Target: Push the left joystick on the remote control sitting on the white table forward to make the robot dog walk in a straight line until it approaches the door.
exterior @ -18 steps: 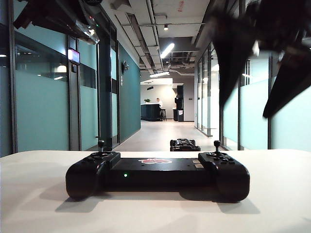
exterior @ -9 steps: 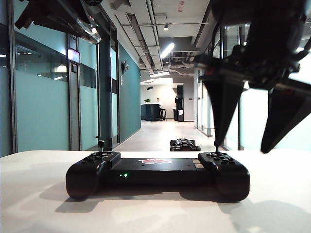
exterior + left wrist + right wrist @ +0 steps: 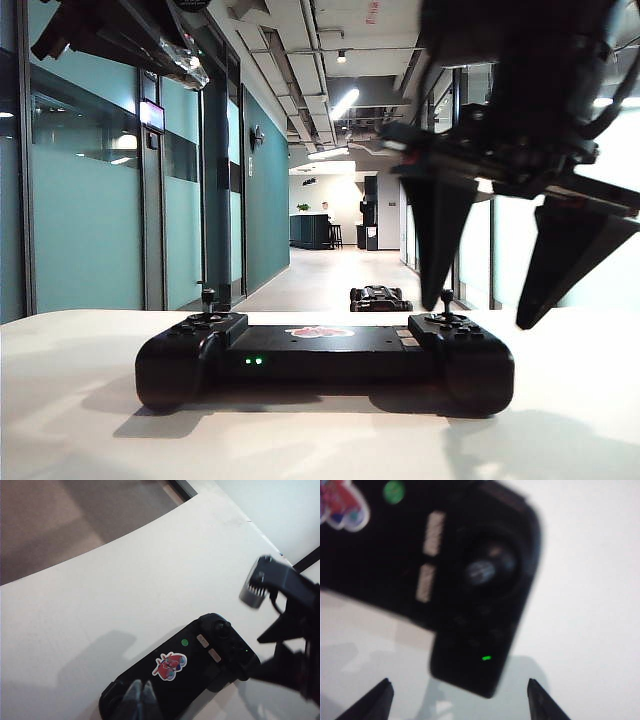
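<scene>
The black remote control point(image 3: 325, 355) lies on the white table point(image 3: 80, 420). Its left joystick point(image 3: 208, 297) stands upright, untouched. High above that end hangs my left gripper point(image 3: 115, 40); in the left wrist view it point(image 3: 140, 700) is shut over the remote control's point(image 3: 190, 667) left end and hides the stick. My right gripper point(image 3: 478, 315) is open, its fingers straddling the right end, close to the right joystick point(image 3: 446, 297). In the right wrist view its jaws point(image 3: 461, 699) stand wide, with nothing between them. The robot dog point(image 3: 379, 297) is on the corridor floor beyond. I cannot tell which is the door.
A long corridor with teal glass walls point(image 3: 90, 220) runs away behind the table. The right joystick point(image 3: 482, 571) and a green light point(image 3: 486, 657) show under the right wrist camera. The right arm point(image 3: 292, 645) crowds the remote's right end.
My right gripper has come down from above to the remote's right end, still open. A second green light has come on at the remote's front. The left gripper has not moved.
</scene>
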`<state>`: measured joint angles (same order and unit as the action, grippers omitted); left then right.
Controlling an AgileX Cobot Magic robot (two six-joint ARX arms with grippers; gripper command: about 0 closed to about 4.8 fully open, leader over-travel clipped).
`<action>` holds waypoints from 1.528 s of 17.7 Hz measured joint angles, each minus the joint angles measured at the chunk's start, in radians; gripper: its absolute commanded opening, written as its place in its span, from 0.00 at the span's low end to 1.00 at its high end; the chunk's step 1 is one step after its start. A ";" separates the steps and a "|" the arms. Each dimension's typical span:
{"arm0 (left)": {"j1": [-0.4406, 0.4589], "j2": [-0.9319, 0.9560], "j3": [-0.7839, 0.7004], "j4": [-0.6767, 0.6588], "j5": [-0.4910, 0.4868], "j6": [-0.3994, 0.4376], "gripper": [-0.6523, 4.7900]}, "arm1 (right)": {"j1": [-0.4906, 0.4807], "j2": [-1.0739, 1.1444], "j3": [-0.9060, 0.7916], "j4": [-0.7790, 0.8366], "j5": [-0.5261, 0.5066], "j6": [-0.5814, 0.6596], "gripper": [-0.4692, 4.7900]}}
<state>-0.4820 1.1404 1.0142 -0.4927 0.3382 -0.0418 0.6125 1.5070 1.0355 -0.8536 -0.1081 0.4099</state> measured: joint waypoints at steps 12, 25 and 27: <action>0.000 0.000 0.000 0.000 0.001 0.000 0.11 | 0.024 0.121 0.000 0.074 0.054 0.005 0.79; 0.000 0.000 0.000 0.000 0.018 0.000 0.11 | 0.024 0.169 0.001 0.084 0.053 0.039 0.52; 0.000 0.000 0.000 0.001 0.018 0.000 0.11 | 0.026 0.167 0.002 0.077 0.064 0.062 0.52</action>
<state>-0.4824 1.1404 1.0145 -0.4919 0.3565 -0.0418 0.6380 1.6741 1.0370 -0.7765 -0.0441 0.4721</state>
